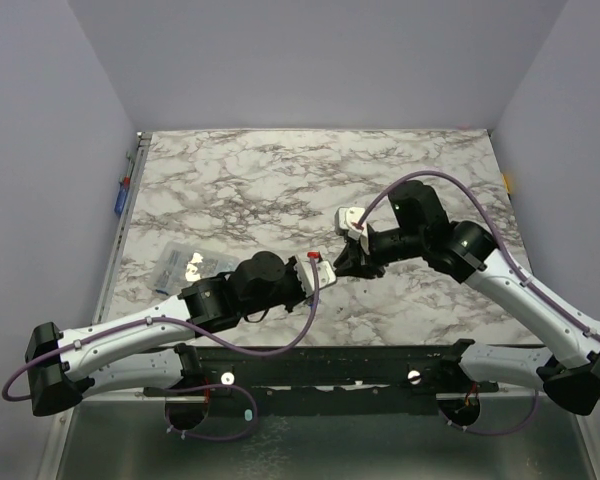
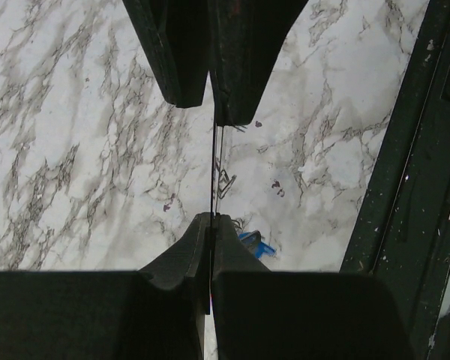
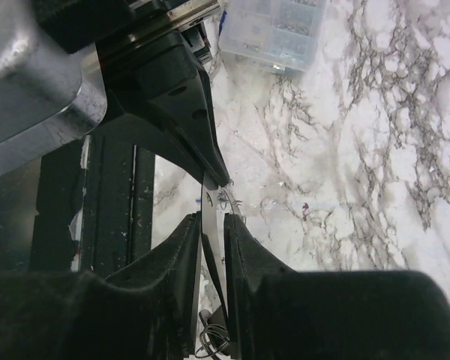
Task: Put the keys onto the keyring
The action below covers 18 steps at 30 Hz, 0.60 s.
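The left gripper (image 2: 211, 219) and the right gripper (image 2: 212, 112) are meeting tip to tip, slightly toward 6 o'clock of the middle of the marble table (image 1: 280, 180). The left jaws are pressing together and the right jaws are still closing on the same thin dark wire, the keyring (image 2: 212, 169), seen edge-on and spanning the short gap between them. One of the keys (image 2: 223, 181) is showing as a faint silvery outline just beside the wire at 3 o'clock, and a blue tag (image 2: 255, 244) is peeking out at 4 o'clock of the left fingertips. A clear plastic box (image 1: 180, 265) is lying well apart at 9 o'clock. The dark rail (image 1: 330, 360) is running near at 6 o'clock; bare marble is stretching toward 12 o'clock.
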Tool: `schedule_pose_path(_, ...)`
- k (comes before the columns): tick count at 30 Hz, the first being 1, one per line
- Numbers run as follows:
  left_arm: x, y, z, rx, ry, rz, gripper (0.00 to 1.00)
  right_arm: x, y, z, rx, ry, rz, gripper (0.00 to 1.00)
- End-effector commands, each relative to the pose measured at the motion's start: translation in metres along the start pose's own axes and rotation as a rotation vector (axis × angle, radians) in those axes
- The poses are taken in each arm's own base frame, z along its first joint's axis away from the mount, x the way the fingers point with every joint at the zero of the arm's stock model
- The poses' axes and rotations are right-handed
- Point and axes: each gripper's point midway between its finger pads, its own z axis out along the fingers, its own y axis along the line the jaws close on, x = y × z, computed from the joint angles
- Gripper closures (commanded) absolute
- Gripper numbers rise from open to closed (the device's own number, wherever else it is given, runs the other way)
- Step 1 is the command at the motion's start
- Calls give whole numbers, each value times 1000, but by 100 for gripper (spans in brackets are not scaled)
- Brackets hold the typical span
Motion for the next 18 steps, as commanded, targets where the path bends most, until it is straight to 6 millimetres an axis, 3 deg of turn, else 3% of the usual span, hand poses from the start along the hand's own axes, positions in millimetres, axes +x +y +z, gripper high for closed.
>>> schedule_pose_path(1,-45,4,-8,11,-124,-10,100,21,-5,4,42,85,8,80)
schedule_pose_path(7,-50,3,-13,25,-136,3,100,27,-1,6,31,106,9,78)
schedule_pose_path(10,-53,2,-16,34,-140,13,100,34,0,8,24,125,15,67)
schedule_pose_path(12,-56,-1,-18,58,-143,21,100,38,1,10,21,135,17,65)
schedule_pose_path(14,-58,-3,-19,71,-142,25,100,41,1,11,20,146,21,66)
schedule_pose_path(18,-59,-5,-21,86,-133,30,100,46,0,13,23,166,22,77)
